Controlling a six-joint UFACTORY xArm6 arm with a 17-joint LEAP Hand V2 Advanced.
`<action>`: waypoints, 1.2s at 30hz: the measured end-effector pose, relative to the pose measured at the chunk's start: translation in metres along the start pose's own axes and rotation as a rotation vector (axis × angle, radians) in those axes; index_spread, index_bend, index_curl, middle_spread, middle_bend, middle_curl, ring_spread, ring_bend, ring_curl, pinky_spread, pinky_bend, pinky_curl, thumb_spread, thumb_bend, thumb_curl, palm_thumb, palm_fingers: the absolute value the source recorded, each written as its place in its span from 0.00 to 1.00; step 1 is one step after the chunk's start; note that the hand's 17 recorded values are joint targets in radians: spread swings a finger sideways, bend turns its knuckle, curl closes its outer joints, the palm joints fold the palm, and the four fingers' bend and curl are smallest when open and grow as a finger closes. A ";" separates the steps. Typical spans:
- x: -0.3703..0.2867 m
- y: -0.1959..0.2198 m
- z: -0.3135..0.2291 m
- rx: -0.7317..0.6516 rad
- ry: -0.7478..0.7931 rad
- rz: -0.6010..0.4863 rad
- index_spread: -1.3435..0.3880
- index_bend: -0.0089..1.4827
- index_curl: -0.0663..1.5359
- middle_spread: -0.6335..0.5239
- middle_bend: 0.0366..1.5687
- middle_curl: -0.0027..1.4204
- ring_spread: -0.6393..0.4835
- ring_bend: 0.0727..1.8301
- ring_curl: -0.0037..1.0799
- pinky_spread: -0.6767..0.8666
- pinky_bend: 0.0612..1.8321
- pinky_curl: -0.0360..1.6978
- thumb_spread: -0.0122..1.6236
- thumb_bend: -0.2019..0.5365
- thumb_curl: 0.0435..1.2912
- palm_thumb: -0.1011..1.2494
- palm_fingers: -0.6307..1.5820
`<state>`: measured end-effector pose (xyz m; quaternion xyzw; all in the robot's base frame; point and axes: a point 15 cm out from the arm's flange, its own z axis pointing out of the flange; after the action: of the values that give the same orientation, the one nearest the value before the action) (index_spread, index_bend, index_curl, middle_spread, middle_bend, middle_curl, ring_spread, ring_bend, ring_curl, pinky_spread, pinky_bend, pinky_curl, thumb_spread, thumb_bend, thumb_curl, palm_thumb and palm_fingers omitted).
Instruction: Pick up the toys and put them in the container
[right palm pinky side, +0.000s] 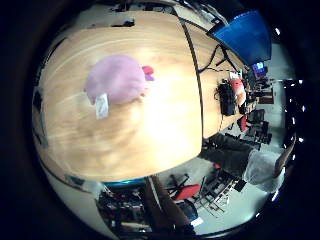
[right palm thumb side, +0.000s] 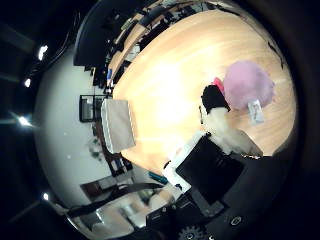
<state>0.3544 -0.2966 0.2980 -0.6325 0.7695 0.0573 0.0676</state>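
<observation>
Lying on the wooden tabletop (right palm pinky side: 165, 125) is one pink plush toy (right palm pinky side: 117, 79), rounded and puffy, with a white sewn-in label (right palm pinky side: 101, 105) at one side and a small bright-pink part (right palm pinky side: 148, 73) sticking out at the other. Only this single toy shows on this tabletop in either palm view. A pale fabric-sided box (right palm thumb side: 119, 124), probably the container, stands at the tabletop's far edge, well apart from the toy, and there is just one of it.

One part of the hand (right palm thumb side: 220, 150) reaches into the thumb-side view, a white finger with a black tip (right palm thumb side: 215, 98) extended toward the toy and close beside it; nothing is held, and the fingers look released rather than curled.

Judging by its look, the toy should be light and soft and will squash under pressure, so it is neither fragile nor slippery. Closing the fingers round the rounded body should hold better than pinching the label, which would let it dangle and swing.
</observation>
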 end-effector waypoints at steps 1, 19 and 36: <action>0.000 -0.001 0.004 -0.006 -0.003 -0.001 0.43 0.14 0.29 0.27 0.09 0.18 0.27 0.42 0.21 0.62 0.36 0.02 0.62 0.24 0.38 0.51 0.49; 0.017 -0.017 0.057 -0.124 -0.013 0.009 0.45 0.13 0.28 0.31 0.09 0.19 0.31 0.41 0.21 0.65 0.37 0.02 0.63 0.24 0.37 0.51 0.46; 0.027 -0.010 0.102 -0.230 -0.019 0.027 0.47 0.13 0.27 0.35 0.09 0.20 0.36 0.39 0.21 0.67 0.37 0.04 0.64 0.24 0.37 0.52 0.42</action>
<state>0.3627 -0.3072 0.1929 -0.6249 0.7656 0.1524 0.0011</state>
